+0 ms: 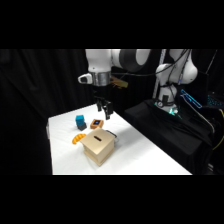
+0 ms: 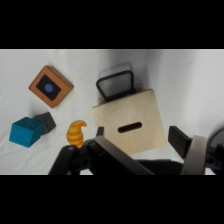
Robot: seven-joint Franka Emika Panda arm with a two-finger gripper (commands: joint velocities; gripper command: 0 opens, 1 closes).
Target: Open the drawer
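With fingers spread, empty tool (image 1: 104,111) above wooden box (image 1: 99,145).

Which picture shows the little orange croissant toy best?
The wrist view: the croissant toy shows large, curled beside the wooden box. In the side view it is only a small orange shape left of the box.

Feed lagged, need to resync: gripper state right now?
Gripper: open, holding nothing, above the box.
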